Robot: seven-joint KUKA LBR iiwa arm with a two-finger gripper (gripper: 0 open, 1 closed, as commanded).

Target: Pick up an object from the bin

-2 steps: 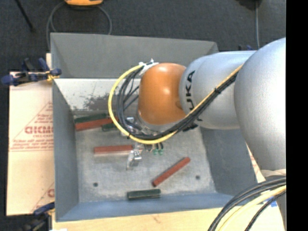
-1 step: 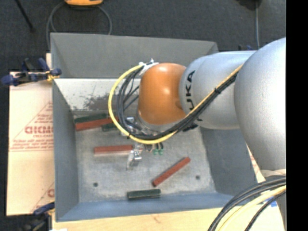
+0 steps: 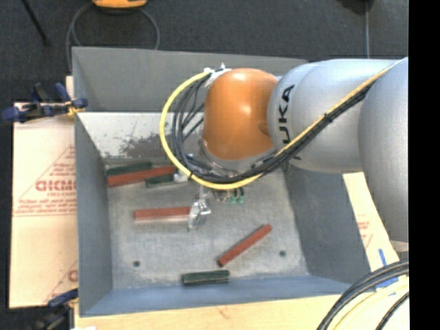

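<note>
Scene: my claw (image 3: 199, 213) sat at the right end of a red-brown bar (image 3: 161, 215), midway across the bin (image 3: 91, 205).
Claw: spread or pinching, I could not tell.
Risk: held so near its end, the bar might swing loose.

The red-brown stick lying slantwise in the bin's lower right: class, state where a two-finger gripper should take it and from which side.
Take the red-brown stick at mid-length, from straight above, closing across its narrow width. It lies flat and alone on the bin floor, with bare floor along both long sides, so probably nothing blocks that approach.
</note>
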